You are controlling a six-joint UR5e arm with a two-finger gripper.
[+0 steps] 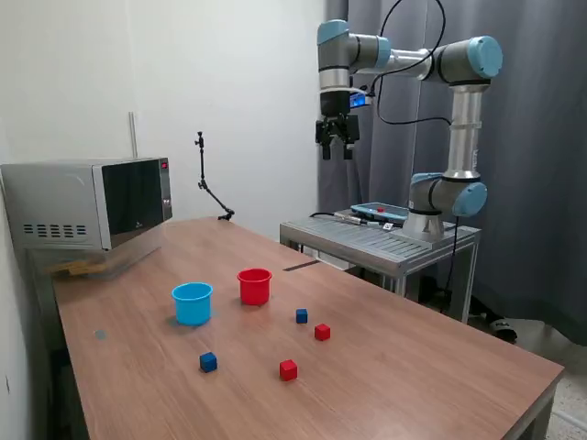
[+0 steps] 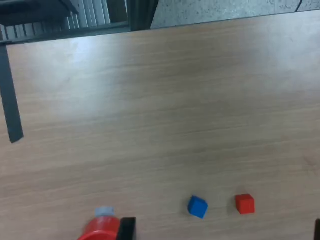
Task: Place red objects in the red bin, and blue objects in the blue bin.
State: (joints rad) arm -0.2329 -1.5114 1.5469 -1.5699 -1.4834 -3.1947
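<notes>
On woodgrain tabletop [image 1: 413,339] — round rimmed red cup [image 1: 254,285], cyan cup [image 1: 192,302], small cubes; end effector [image 1: 337,147] aloft, fingers parted, empty.

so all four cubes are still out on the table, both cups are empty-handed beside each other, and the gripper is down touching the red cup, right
Not quite: the gripper is not touching the red cup; in the exterior view it hangs high above the table. The rest stands.
</notes>
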